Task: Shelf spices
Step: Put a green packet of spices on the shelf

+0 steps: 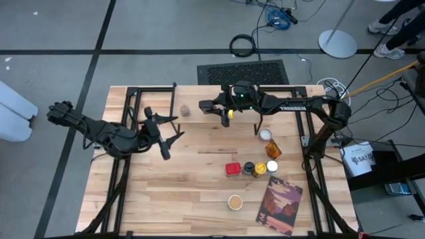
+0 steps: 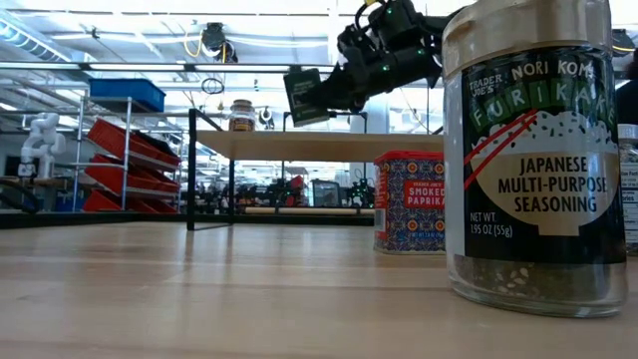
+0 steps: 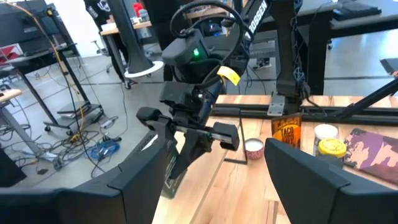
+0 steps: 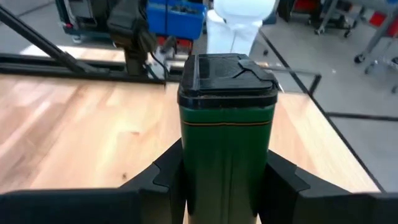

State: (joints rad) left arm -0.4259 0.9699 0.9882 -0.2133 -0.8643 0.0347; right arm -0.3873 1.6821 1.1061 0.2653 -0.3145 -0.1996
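Observation:
My right gripper (image 1: 204, 106) is shut on a dark green tin (image 4: 227, 124) with a black lid and hangs over the shelf (image 2: 299, 146). A brown jar (image 2: 241, 115) stands on the shelf's plank top, to the left of the tin. The other spices stand on the table's right half: a white-topped jar (image 1: 265, 135), an orange-labelled jar (image 1: 273, 149), a red paprika tin (image 1: 232, 168), black-, yellow- and white-topped jars beside it (image 1: 260, 168), and a tan-topped jar (image 1: 235, 202). My left gripper (image 1: 166, 136) is open and empty at the table's left, near the shelf's left end. My right gripper pinches the green tin's body (image 4: 227, 180) below the black lid (image 4: 227, 78), one finger (image 4: 168, 171) on each side wall. The fingers come roughly level from the table's right. The tin is lifted clear above the shelf top (image 2: 304, 97), slightly tilted.
The flat picture-covered book (image 1: 279, 199) lies at the table's near right. The furikake jar (image 2: 533, 150) stands close before the low camera. Bare tabletop (image 1: 179, 192) lies in the near left half. A person's feet (image 1: 392, 33) show on the floor beyond the far right corner.

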